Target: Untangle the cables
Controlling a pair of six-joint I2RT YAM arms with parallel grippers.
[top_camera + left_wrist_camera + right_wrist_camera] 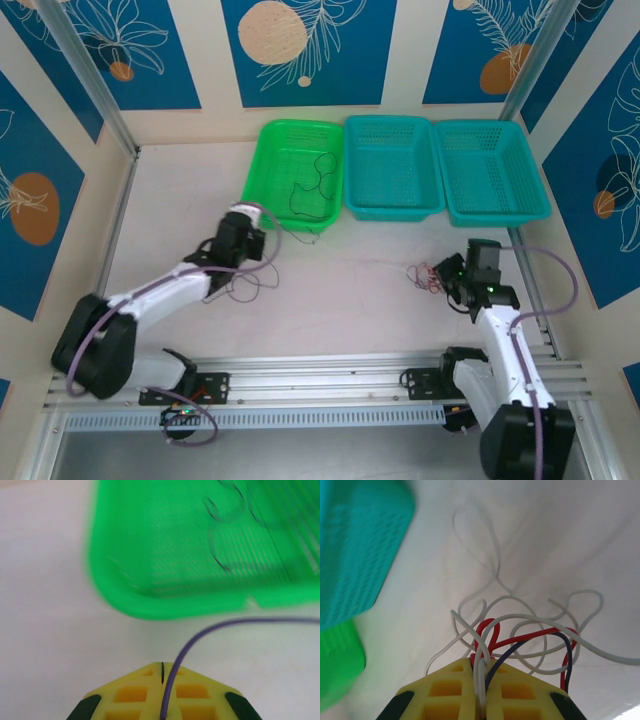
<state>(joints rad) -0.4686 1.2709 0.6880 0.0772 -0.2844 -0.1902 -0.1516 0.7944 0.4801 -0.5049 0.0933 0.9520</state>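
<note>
My left gripper [162,666] is shut, its yellow fingers pinching a thin dark purple cable [200,635] that arcs up and off to the right over the table. From above, this gripper [252,220] sits at the near left corner of the green basket [262,165], with thin dark loops [248,285] lying on the table beside the arm. A black cable [315,190] lies curled inside that basket. My right gripper [481,661] is shut on a tangle of white [520,617], red [492,627] and dark blue [520,647] cables. That tangle [425,275] lies just left of the right gripper [447,272].
Two teal baskets [392,212] [495,217] stand in a row right of the green one along the back wall. The green basket's wall [150,605] is close ahead of the left fingers. A metal rail runs along the near table edge.
</note>
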